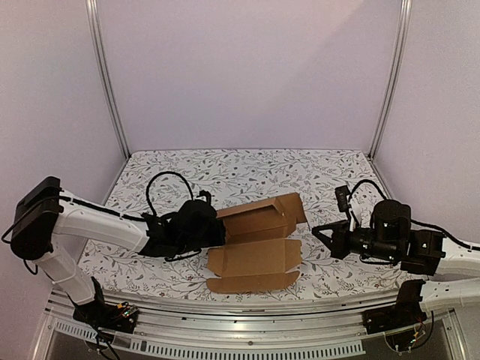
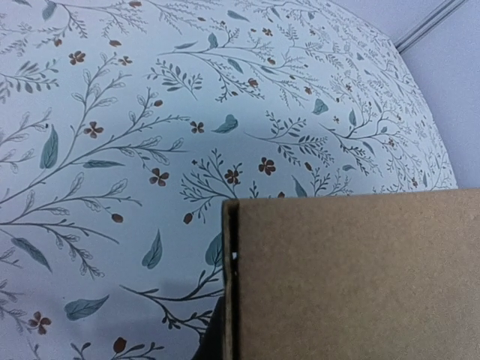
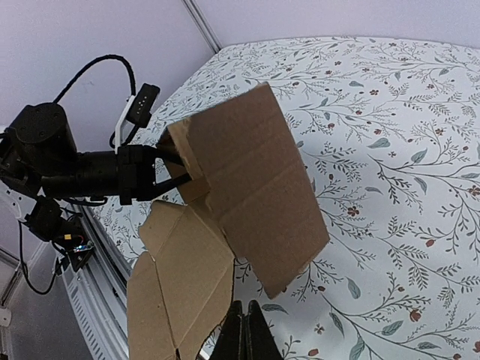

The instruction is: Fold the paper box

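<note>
Reaches in from the left with the black two-finger left gripper (image 1: 220, 229), pinched tight on the left edge of the plain brown die-cut cardboard paper box (image 1: 259, 244). Holds the box's rear panel lifted and tilted off the white floral-print table cover (image 1: 225, 169), front panels and flaps lying flat toward the near edge, about midway between the two arms. Fills the lower right of the left wrist view with bare cardboard, fingers hidden there. Shows, from the right wrist, the lifted panel hanging over the flat part. Ends at the right with the black right gripper (image 1: 316, 229), pressed shut on nothing, tip just beside the box's right flap, contact impossible to tell.
</note>
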Tool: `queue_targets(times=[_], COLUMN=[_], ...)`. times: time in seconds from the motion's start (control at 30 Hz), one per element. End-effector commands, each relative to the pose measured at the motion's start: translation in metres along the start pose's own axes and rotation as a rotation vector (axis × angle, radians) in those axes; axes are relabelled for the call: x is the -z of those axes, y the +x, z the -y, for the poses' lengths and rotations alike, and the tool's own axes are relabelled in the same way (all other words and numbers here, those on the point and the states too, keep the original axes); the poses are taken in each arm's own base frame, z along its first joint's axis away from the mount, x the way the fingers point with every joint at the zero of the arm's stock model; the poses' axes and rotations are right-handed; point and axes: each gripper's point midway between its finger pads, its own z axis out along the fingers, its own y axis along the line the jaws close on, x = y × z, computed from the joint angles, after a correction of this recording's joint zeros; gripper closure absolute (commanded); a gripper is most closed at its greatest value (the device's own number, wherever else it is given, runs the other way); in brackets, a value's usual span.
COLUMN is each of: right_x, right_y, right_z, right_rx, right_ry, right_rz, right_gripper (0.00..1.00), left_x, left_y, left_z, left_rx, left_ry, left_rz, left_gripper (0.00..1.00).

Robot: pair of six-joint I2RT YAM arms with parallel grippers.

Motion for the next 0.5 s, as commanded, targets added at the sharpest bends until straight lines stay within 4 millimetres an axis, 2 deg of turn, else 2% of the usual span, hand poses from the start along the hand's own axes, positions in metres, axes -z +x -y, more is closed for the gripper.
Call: queue_targets(times=[0.0,0.17,0.47], right_x=[0.007,0.009,-0.001], right_y=[0.003,-0.006,-0.031], right_z=[-0.010,-0.030,-0.062], right_rx=[0.011,-0.020,-0.024], right_ry=[-0.092,-0.216,-0.329], right_rz=[0.036,0.101,0.178], right_gripper=[1.00,1.00,1.00], left_x=[0.010,0.020,0.031], left_y=[-0.012,-0.014,-0.017], left_z=[0.013,0.025,0.046], left_rx=[0.092,0.132,0.150], left_ry=[0.118,0.210,0.339], left_rz=[0.005,-0.009,-0.031], left_gripper=[1.00,1.00,1.00])
